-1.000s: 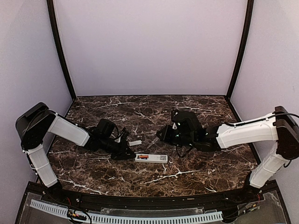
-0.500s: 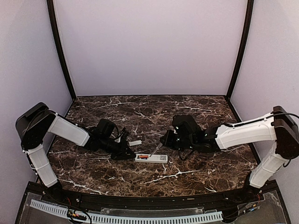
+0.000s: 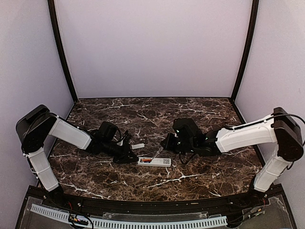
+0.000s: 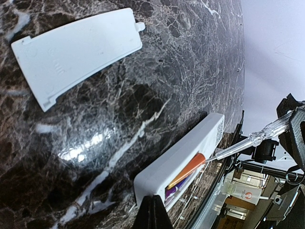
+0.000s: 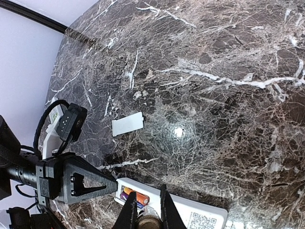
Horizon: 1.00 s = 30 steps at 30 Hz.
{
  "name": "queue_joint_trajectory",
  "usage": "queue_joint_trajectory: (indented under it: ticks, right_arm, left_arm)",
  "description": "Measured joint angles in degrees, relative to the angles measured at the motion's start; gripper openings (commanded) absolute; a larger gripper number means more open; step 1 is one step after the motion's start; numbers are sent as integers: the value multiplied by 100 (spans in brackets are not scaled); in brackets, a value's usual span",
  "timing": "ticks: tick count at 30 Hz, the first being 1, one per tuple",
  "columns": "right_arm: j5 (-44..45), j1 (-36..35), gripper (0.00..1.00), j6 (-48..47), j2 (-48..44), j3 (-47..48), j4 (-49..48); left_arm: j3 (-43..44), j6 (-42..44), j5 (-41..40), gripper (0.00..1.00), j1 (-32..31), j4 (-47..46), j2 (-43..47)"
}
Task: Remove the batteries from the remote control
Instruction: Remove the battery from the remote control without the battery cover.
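Note:
The white remote control [image 3: 155, 161] lies face down with its battery bay open. An orange-red battery [image 4: 189, 167] lies tilted, one end raised, over a purple battery [image 4: 177, 189] in the bay; they also show in the right wrist view [image 5: 138, 196]. My left gripper [image 3: 132, 158] is shut and its tips [image 4: 152, 213] press against the remote's left end. My right gripper [image 5: 145, 210] is shut on a clear-handled screwdriver [image 4: 257, 138], whose thin metal tip touches the orange battery's raised end.
The white cover plate [image 3: 138, 146] lies on the marble just behind the remote, also in the left wrist view [image 4: 76, 50] and the right wrist view [image 5: 127, 124]. Purple walls enclose the table on three sides.
My right gripper has come down and left toward the remote, bringing the screwdriver tip into the battery bay. The left gripper and the remote have stayed put.

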State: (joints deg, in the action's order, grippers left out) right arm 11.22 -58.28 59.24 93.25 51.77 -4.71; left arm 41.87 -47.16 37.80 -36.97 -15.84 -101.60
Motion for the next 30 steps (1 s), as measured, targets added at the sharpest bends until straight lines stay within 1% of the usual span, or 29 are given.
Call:
queue_joint_trajectory:
  ticks: [16, 22, 30]
  right_arm:
    - [302, 0, 0, -411, 310, 90, -737]
    - [225, 0, 0, -529, 428, 192, -866]
    - [-37, 0, 0, -629, 496, 284, -800]
  left_arm:
    - [0, -2, 4, 0, 0, 0, 0]
    - [0, -2, 7, 0, 0, 0, 0]
    - [0, -2, 9, 0, 0, -4, 0]
